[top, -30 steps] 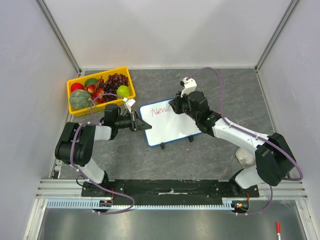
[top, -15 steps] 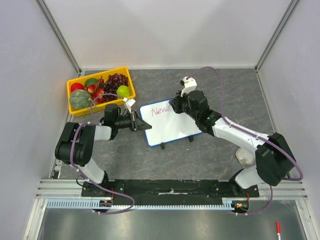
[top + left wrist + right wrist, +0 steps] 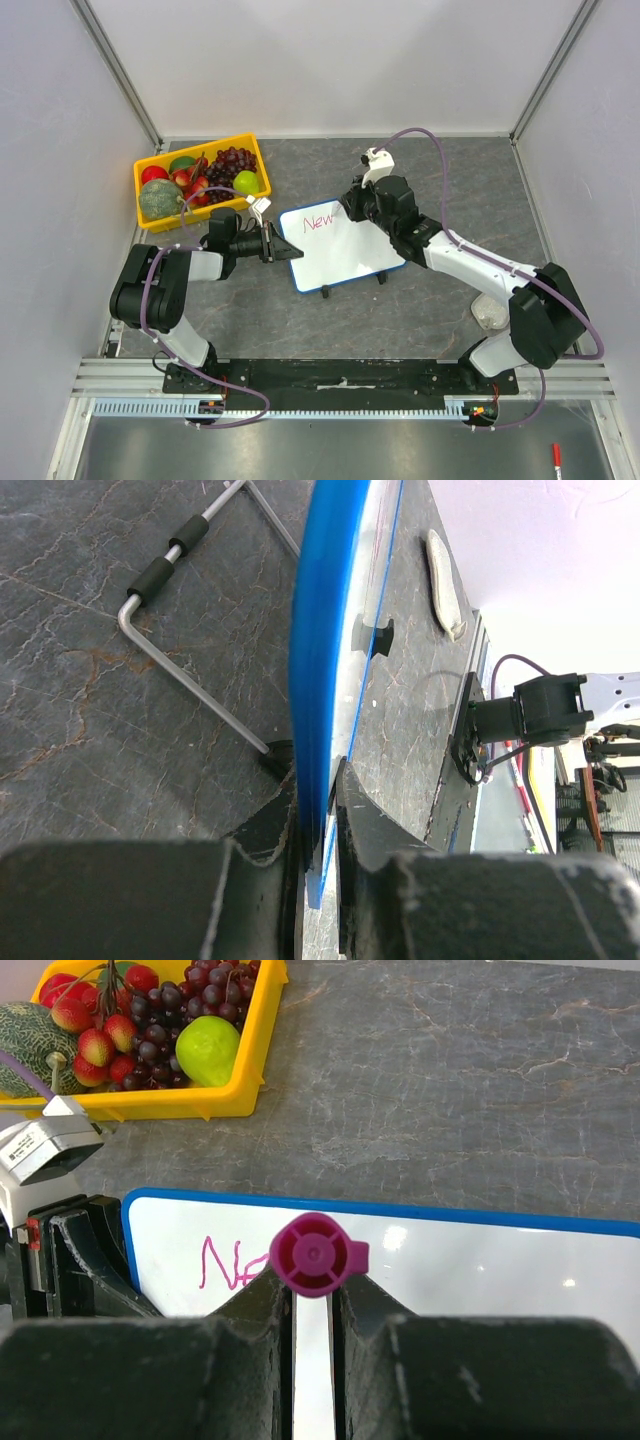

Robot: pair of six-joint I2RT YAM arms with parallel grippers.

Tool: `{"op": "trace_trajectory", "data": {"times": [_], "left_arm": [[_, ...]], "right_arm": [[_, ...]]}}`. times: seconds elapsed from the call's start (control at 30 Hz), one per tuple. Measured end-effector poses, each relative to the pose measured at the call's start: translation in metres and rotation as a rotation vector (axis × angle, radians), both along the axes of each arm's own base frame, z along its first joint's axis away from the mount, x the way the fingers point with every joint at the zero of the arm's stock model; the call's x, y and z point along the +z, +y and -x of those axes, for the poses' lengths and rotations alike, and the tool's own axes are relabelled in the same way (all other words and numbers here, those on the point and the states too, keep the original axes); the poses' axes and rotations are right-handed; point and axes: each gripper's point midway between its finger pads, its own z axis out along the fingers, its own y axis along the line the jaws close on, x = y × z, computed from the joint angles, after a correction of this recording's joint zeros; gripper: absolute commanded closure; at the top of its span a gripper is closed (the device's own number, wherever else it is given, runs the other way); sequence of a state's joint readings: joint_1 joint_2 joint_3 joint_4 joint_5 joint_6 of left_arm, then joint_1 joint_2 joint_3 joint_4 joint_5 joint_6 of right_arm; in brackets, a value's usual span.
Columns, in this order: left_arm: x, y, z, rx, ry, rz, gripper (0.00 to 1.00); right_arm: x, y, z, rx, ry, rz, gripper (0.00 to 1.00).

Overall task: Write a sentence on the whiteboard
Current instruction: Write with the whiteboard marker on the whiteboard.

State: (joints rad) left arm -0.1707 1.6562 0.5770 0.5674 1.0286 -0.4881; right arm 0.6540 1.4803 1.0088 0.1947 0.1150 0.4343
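Note:
The whiteboard, white with a thin blue frame, stands tilted on the table's middle. My left gripper is shut on its left edge; the left wrist view shows the blue frame pinched between the jaws. The sentence is pink-red text reading "New" at the board's top left; it also shows partly in the right wrist view. My right gripper is shut on a pink marker, held over the board's top edge just right of the text. The marker tip is hidden.
A yellow tray with fruit stands at the back left, also in the right wrist view. A white cloth lies at the right. The board's wire stand rests on the table behind it.
My right gripper has shifted slightly up and right along the board's top. The written "New" is now fully uncovered. The left arm has not moved.

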Motion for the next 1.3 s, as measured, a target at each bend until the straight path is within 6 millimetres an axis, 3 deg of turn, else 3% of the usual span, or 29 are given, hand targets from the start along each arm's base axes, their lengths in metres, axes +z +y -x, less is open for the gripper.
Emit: {"op": "trace_trajectory", "data": {"times": [0.33,0.67,0.87,1.13,1.3], "left_arm": [[0.0,0.0,0.0,-0.001,-0.002,0.0,0.98],[0.0,0.0,0.0,-0.003,-0.005,0.0,0.98],[0.0,0.0,0.0,-0.003,-0.005,0.0,0.98],[0.0,0.0,0.0,-0.003,-0.005,0.0,0.98],[0.0,0.0,0.0,-0.003,-0.005,0.0,0.98]], "right_arm": [[0.004,0.0,0.0,0.011,0.0,-0.014,1.0],[0.035,-0.017,-0.001,-0.006,-0.046,-0.072,1.0],[0.025,-0.026,-0.005,-0.024,-0.029,-0.064,1.0],[0.027,-0.022,-0.007,-0.009,-0.039,-0.082,1.0],[0.013,-0.019,-0.01,-0.007,-0.012,-0.067,1.0]]}}
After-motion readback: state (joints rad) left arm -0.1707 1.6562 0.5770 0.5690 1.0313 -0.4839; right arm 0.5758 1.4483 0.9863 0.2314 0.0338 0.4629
